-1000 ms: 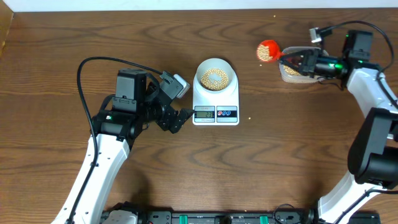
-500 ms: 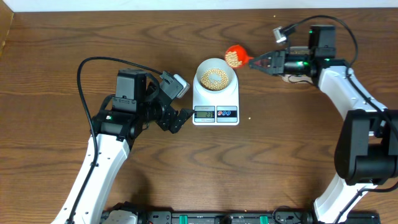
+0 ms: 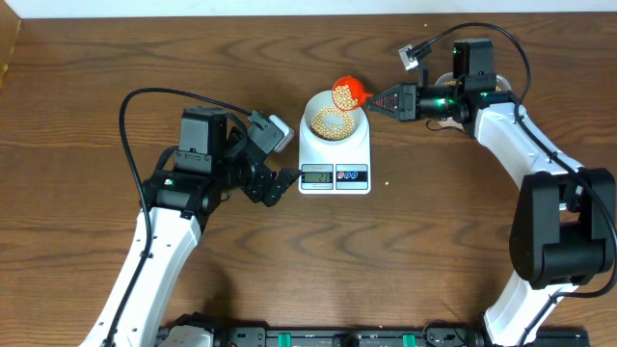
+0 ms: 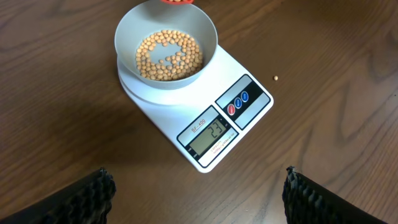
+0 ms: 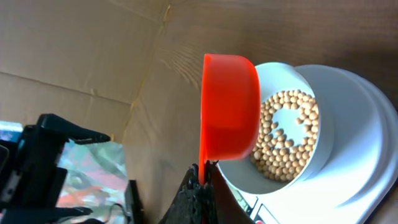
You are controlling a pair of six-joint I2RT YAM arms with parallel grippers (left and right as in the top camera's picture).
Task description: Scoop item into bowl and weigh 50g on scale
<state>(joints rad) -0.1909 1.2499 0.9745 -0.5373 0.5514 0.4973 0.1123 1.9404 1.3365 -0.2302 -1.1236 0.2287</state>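
One second ago the orange scoop (image 3: 355, 92) hung at the far right of the table. Now it is above the far right rim of the bowl (image 3: 310, 108), with a heap of beans (image 3: 343, 94) in it. The right gripper (image 3: 381, 99) has its jaws pressed together on the scoop handle. The left gripper (image 4: 198, 186) has not moved; its jaws stand wide apart and hold nothing, at the near left of the scale (image 3: 359, 154). The bowl sits on the scale with a thin layer of beans inside. The display (image 4: 212, 132) seems to read 23, so I think about half is missing and this load should be tipped in slowly.
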